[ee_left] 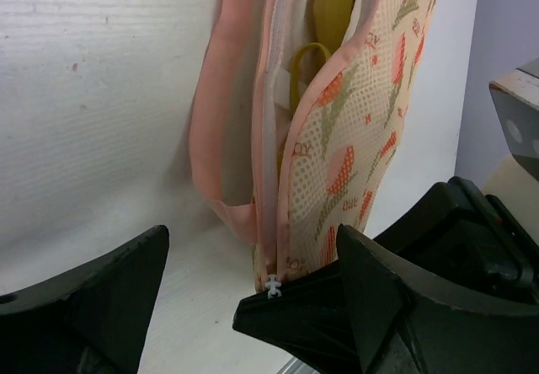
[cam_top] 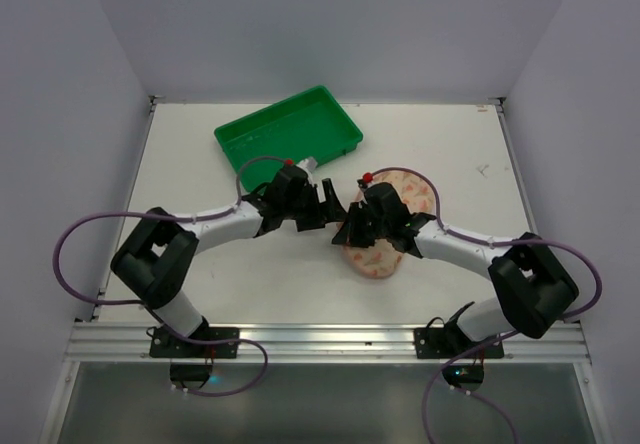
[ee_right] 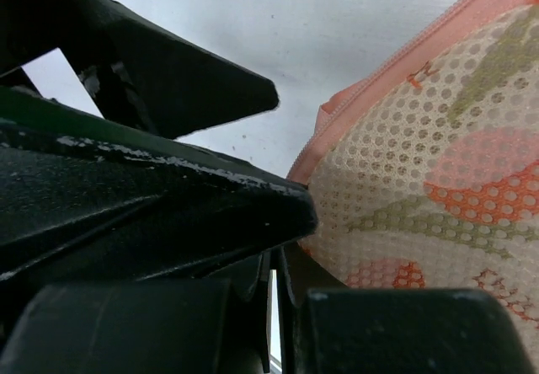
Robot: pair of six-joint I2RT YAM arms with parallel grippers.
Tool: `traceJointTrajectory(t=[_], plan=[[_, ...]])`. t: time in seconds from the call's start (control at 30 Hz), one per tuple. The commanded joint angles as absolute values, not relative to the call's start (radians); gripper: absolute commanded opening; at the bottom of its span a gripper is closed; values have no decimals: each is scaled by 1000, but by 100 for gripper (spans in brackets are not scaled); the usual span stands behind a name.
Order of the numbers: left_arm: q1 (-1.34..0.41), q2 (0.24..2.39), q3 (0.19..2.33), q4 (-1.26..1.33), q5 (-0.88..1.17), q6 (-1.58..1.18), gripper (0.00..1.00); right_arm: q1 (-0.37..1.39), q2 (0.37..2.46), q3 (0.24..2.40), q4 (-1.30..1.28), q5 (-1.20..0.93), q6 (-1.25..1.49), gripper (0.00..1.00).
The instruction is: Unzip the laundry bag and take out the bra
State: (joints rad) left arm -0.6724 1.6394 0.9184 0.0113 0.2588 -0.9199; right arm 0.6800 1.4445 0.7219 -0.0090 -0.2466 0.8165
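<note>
Gaping, the mesh laundry bag (ee_left: 349,138) bares the mustard bra (ee_left: 333,3); left claw (ee_left: 253,252) apart, right claw (ee_right: 299,222) together.

No legible text, only small orange letter-like marks printed on the laundry bag (ee_left: 354,138), too blurred to read

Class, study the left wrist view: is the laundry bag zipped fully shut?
No, the laundry bag gapes open along its edge, and the yellow bra shows inside.
</note>
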Motion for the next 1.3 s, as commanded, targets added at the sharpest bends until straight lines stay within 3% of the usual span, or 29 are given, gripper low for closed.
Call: traceJointTrajectory(t=[0.0, 0.17, 0.2, 0.27, 0.4, 0.63, 0.87, 1.0, 1.13, 1.23, 1.27], plan=[[-689, 1683, 925, 118, 299, -948, 82, 684, 1443, 752, 46, -268, 793, 0], [-704, 1739, 942, 141, 321, -946, 62, 683, 1417, 732, 38, -252, 793, 0], [-710, 1744, 945, 144, 325, -948, 51, 684, 1408, 729, 35, -252, 795, 0], [-715, 1750, 946, 156, 334, -950, 40, 684, 1394, 715, 29, -242, 798, 0], [-716, 1758, 945, 167, 334, -943, 0, 683, 1361, 686, 6, -222, 798, 0], [-672, 1786, 963, 143, 325, -914, 0, 681, 1197, 549, -139, -178, 810, 0], [-617, 1842, 1063, 100, 339, -821, 0, 678, 887, 394, -350, -123, 845, 0], [-581, 1894, 1144, 69, 365, -749, 0, 673, 813, 365, -417, -103, 859, 0], [-568, 1951, 1247, 22, 405, -692, 0, 673, 844, 379, -326, -130, 847, 0], [-568, 1942, 1266, 32, 423, -729, 45, 673, 946, 414, -189, -181, 851, 0], [-569, 1912, 1244, 35, 420, -754, 77, 673, 980, 426, -157, -190, 853, 0]])
